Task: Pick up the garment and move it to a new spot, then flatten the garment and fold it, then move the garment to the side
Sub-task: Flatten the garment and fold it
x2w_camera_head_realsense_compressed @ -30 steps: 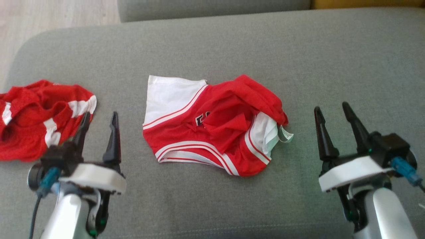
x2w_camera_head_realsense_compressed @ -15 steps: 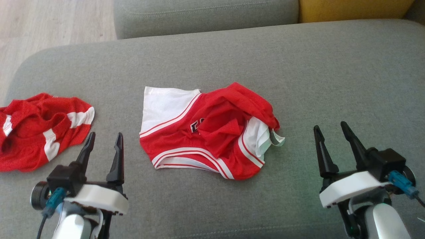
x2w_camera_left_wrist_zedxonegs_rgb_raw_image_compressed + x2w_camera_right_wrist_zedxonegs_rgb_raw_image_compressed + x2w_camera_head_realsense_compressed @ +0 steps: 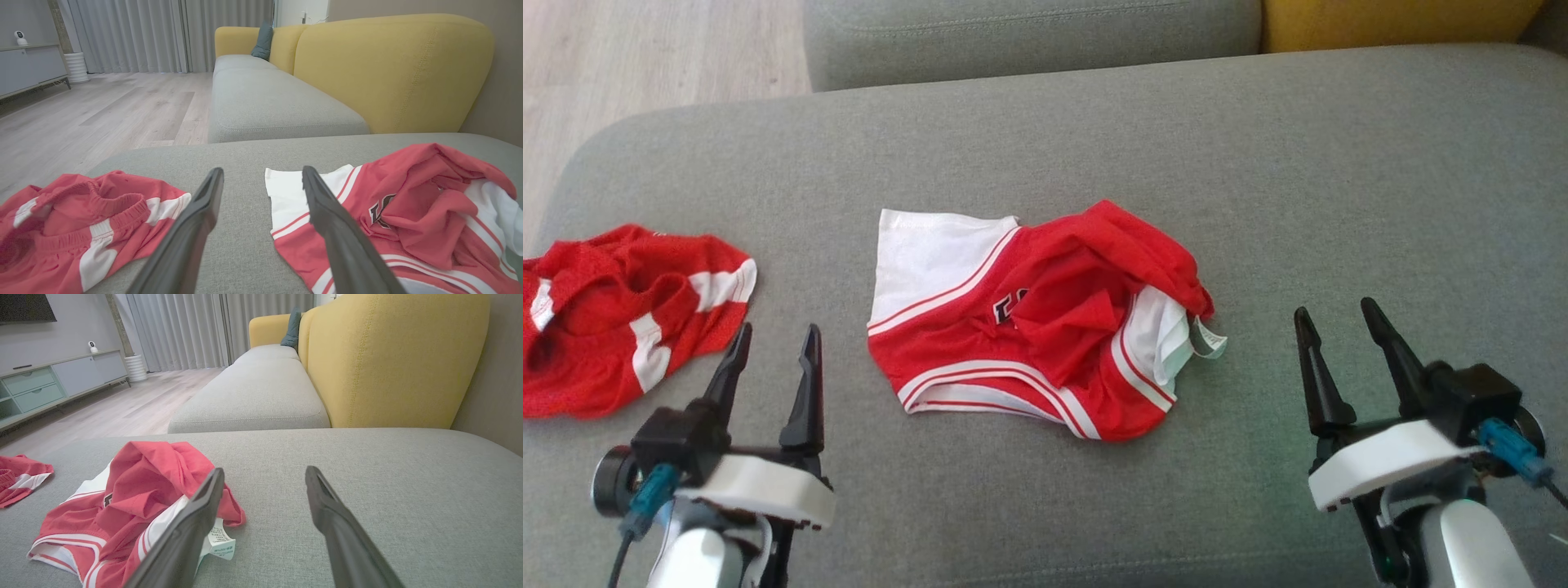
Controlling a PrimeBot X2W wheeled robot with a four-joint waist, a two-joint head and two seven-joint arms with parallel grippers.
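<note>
The garment is a crumpled red piece with white panels and stripes, lying mid-cushion on the grey sofa seat. A white label sticks out at its right edge. My left gripper hovers open near the front left, between the garment and a second red piece, touching neither. My right gripper is open at the front right, a little right of the label. In the left wrist view the left gripper frames bare cushion with the garment to its right. In the right wrist view the garment lies left of the right gripper.
A second red and white garment lies bunched at the seat's left end. Beyond the seat runs another grey sofa cushion with a yellow backrest. Wooden floor lies past the left edge.
The head camera has tilted, so the whole scene sits lower in the picture. Both grippers stay open and the garment has not moved on the cushion.
</note>
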